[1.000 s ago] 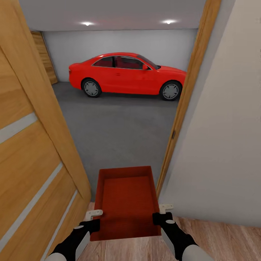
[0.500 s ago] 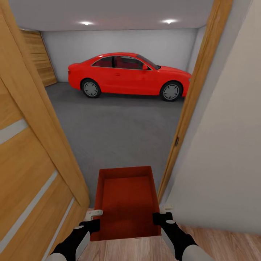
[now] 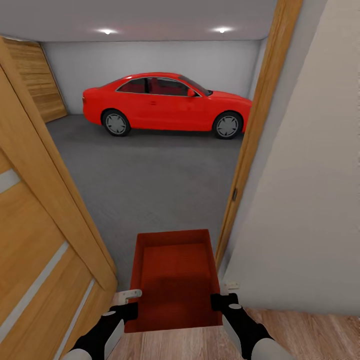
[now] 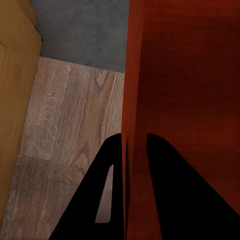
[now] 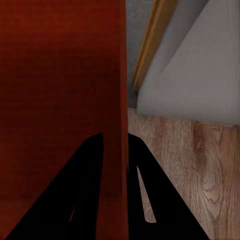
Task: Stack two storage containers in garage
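Bin — one orange-red container — hangs between the two grippers at the doorway, its far end over the garage's grey floor and its near end over the wood planks. The left gripper has its jaws pinched on the bin's left wall; in the left wrist view the thin wall runs straight down between the two dark fingers. The right gripper does the same on the right wall, its jaws closed narrow on that edge.

Beyond the bin the open door stands at the left of the opening and the wooden frame at the right, with a pale wall past it. A red car is parked well past the bin, against the garage's back wall.

As I judge it, the task is about at its first carry: this bin is on the threshold, not yet set down. No bin can be seen on the garage floor ahead, so the first placement seems to remain — then the second bin and the stacking.
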